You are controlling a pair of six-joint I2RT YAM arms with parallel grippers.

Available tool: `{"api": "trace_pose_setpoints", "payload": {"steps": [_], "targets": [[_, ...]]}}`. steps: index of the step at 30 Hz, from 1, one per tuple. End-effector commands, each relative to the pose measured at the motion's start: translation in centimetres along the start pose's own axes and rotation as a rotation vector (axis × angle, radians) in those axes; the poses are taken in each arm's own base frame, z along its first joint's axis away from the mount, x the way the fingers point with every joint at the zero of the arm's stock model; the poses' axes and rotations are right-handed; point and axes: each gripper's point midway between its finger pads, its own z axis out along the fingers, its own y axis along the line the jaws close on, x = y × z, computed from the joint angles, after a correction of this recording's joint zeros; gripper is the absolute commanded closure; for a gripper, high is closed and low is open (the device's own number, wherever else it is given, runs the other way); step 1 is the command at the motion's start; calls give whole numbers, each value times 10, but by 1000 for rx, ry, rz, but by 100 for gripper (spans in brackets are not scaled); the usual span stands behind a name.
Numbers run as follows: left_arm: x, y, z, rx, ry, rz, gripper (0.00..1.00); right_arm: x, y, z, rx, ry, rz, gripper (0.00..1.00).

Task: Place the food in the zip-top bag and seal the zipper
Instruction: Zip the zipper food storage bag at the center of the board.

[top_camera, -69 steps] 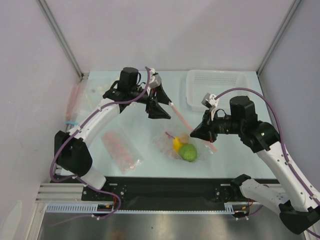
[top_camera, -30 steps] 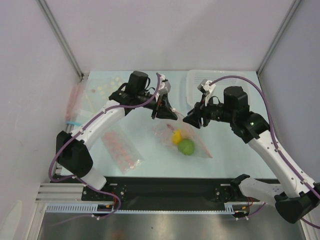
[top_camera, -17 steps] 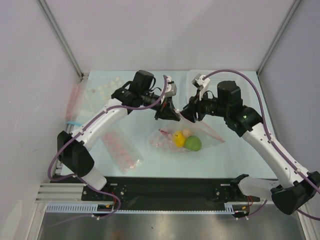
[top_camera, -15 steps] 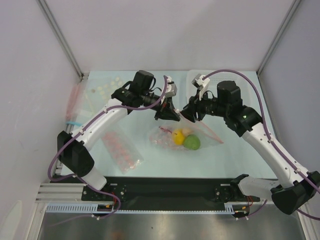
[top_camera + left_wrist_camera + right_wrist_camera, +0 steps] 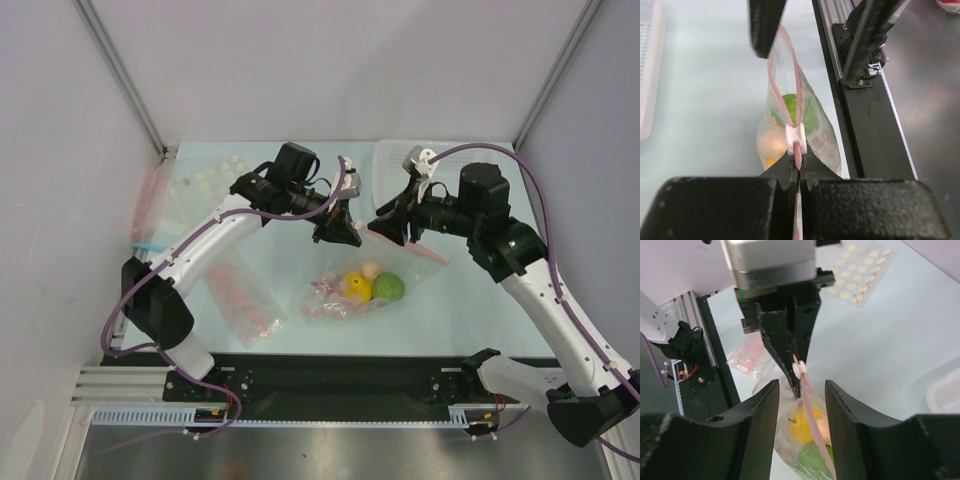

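Observation:
The zip-top bag (image 5: 350, 295) hangs tilted between my two grippers, its lower part on the table. Inside it are the yellow fruit (image 5: 355, 288), the green fruit (image 5: 388, 287) and the beige bulb (image 5: 372, 270). My left gripper (image 5: 798, 167) is shut on the end of the pink-red zipper (image 5: 799, 100), just behind the white slider (image 5: 795, 137). My right gripper (image 5: 801, 405) faces it, open, with its fingers (image 5: 757, 430) on either side of the zipper (image 5: 812, 395) below the slider (image 5: 799, 369), not touching it. The mouth gapes beyond the slider.
A white perforated tray (image 5: 440, 160) stands at the back right. A flat packet of pink-red pieces (image 5: 240, 295) lies at the front left and a packet of pale pieces (image 5: 205, 180) at the back left. The black rail (image 5: 330, 375) runs along the near edge.
The left gripper has moved slightly right. The right gripper has left the bag's far end and come close to the left gripper, straddling the zipper. The food has slid to the bag's bottom.

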Motion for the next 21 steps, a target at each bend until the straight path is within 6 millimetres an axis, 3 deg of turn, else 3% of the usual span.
{"api": "trace_pose_setpoints", "payload": {"steps": [1,12,21], "targets": [[-17,-3,-3,2,-11,81,100,-26,15,-4,-80,-72,-79,53],[-18,-11,-3,12,0,101,100,-17,23,12,-179,-36,-100,51],[-21,-12,-4,11,-1,110,100,-5,28,19,-219,2,-107,55]]}}
